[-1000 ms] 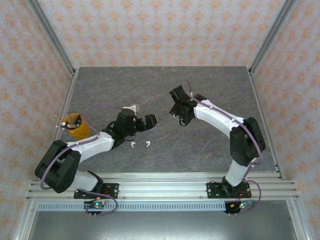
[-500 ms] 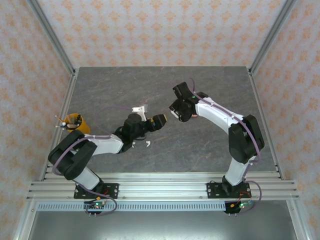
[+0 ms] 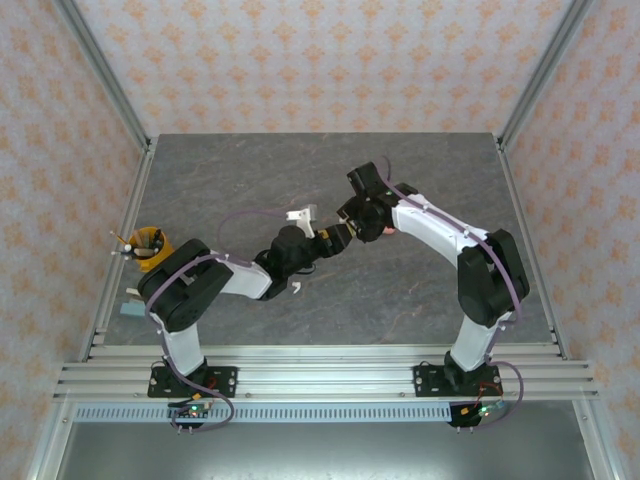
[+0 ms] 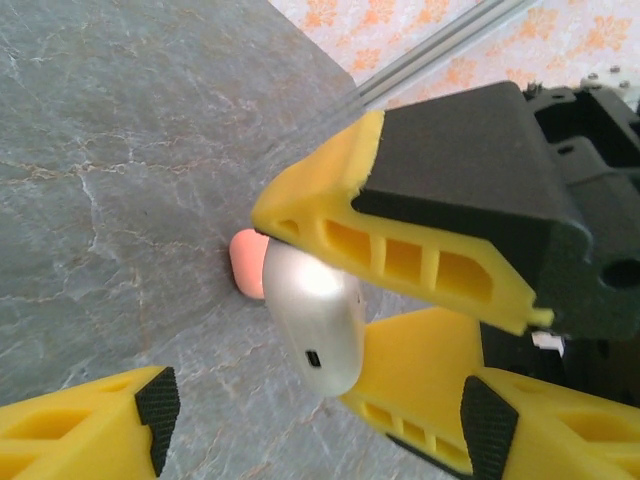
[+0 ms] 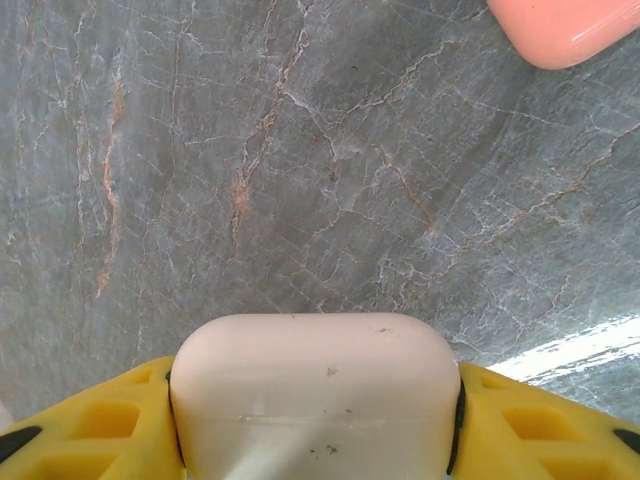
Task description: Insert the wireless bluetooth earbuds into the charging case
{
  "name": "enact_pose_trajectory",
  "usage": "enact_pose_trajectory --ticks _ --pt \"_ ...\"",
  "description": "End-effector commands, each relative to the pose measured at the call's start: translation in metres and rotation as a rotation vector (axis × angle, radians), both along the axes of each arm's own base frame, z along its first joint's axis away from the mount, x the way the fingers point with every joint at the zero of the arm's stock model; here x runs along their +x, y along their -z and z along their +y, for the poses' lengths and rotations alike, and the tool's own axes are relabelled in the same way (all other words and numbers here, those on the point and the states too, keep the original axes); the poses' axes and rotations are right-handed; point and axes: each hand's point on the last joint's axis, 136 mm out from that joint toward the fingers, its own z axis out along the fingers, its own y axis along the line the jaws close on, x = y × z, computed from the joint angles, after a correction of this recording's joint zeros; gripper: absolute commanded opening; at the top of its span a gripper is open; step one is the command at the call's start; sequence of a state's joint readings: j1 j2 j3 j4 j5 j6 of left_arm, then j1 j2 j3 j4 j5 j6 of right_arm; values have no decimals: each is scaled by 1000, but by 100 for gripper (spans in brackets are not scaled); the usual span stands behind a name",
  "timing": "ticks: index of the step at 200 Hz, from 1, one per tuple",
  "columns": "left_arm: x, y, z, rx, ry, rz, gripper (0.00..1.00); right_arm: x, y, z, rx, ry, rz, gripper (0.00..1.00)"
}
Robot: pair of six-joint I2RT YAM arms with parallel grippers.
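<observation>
Clamping the shut-looking white case, the right gripper presents it to the left gripper, whose fingers stand apart and empty. Insertion looks unstarted: 2 white earbuds lie on the table beside the left arm.

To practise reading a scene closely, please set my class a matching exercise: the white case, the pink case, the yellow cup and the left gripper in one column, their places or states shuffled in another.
1 white case
2 pink case
3 yellow cup
4 left gripper

A at the left edge of the table
B jaws apart, empty
C clamped in the right gripper
D lying free on the table

Pairs: 1-C, 2-D, 3-A, 4-B
</observation>
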State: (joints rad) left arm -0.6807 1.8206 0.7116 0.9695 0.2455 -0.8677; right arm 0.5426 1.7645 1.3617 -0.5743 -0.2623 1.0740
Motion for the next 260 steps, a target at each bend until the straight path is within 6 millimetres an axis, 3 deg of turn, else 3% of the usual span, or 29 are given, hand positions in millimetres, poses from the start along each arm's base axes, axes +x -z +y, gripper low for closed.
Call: enact_pose_trajectory --ticks 1,43,63,68,101,174,221,234,260 --pt "14 -19 -6 -49 -32 -58 73 7 -12 3 33 15 -28 51" --pt "23 -13 -11 -53 -42 -53 66 7 -11 3 46 16 -23 51" --pt "26 -21 -14 -73 -46 -67 65 7 -10 3 54 21 -18 50" --pt "27 -8 -15 -57 -46 -48 65 6 -9 3 58 22 -16 50" --pt "33 -6 -16 -64 -64 -49 59 7 -8 2 70 32 -13 50" --pt "37 -11 -15 -70 -78 -54 42 6 -8 0 75 34 -14 50" --pt "38 -17 -17 -69 -73 -59 23 6 -16 1 91 33 -30 50" --pt "38 -19 -18 -68 -71 -60 18 7 -20 1 99 31 -38 54" --pt "36 -19 -18 -63 -55 -52 11 13 -35 -5 128 39 -71 75"
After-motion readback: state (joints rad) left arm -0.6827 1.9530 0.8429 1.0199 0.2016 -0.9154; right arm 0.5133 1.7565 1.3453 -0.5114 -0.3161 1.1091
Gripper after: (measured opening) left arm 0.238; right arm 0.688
